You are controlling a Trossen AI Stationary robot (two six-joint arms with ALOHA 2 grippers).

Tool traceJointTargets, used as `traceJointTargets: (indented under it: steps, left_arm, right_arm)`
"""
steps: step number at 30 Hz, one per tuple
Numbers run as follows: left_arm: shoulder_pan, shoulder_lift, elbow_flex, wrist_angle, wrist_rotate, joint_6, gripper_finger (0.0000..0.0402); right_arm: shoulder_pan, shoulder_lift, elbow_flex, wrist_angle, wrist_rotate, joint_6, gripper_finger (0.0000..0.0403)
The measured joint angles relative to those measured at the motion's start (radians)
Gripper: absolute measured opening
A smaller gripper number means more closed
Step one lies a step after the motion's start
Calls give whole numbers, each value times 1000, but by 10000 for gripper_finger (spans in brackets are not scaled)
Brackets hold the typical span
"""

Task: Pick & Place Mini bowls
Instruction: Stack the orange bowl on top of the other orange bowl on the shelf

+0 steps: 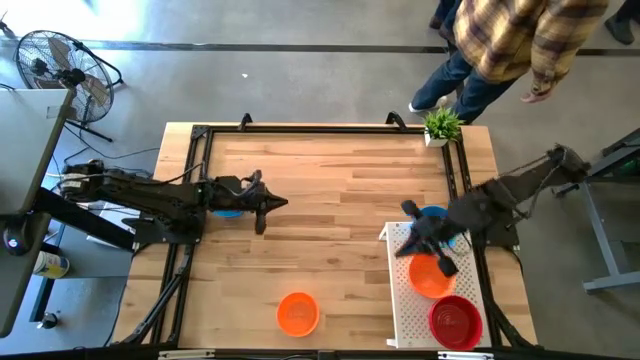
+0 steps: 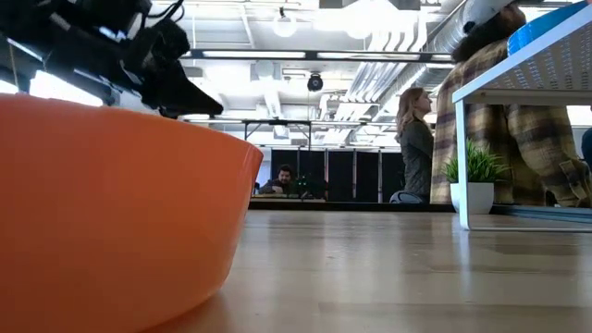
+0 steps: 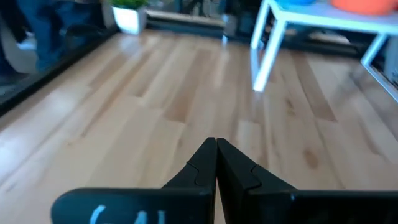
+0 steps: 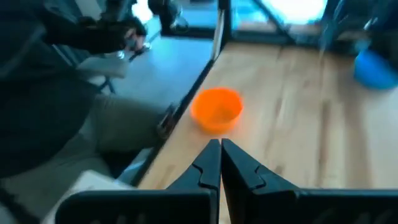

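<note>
My left gripper (image 1: 283, 203) (image 3: 216, 144) is shut and hovers over the left middle of the table, pointing toward the tray. A blue mini bowl (image 1: 228, 211) sits on the table under that arm. An orange mini bowl (image 1: 298, 313) (image 4: 216, 109) (image 2: 111, 213) rests on the table near the near edge. My right gripper (image 1: 415, 245) (image 4: 220, 144) is shut above the white tray (image 1: 408, 310), holding nothing. On the tray sit a blue bowl (image 1: 436, 213), an orange bowl (image 1: 430, 277) and a red bowl (image 1: 456, 323).
A small potted plant (image 1: 441, 126) (image 2: 476, 180) stands at the far right corner. The tray stands on white legs (image 3: 264, 53) above the tabletop. A black frame (image 1: 300, 130) runs along the table's edges. A person in a plaid shirt (image 1: 520, 40) stands beyond the far edge.
</note>
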Motion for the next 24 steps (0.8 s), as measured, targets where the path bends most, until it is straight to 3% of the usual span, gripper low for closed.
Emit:
traceJointTargets:
  steps: [5, 11, 18, 24]
  left_arm:
    - [-86, 0, 105, -194, -23, -5, 1]
    - [-190, 49, 214, -331, -105, -30, 1]
    - [-259, 173, 338, -421, -189, -119, 1]
    - [-310, 295, 486, -638, -116, -313, 30]
  right_arm:
    - [-224, -25, -77, 114, -148, -219, 0]
    - [-441, -10, -182, 308, -185, -387, 0]
    - [-661, -9, -340, 642, -258, -340, 0]
    - [-734, -9, -391, 714, -281, -316, 0]
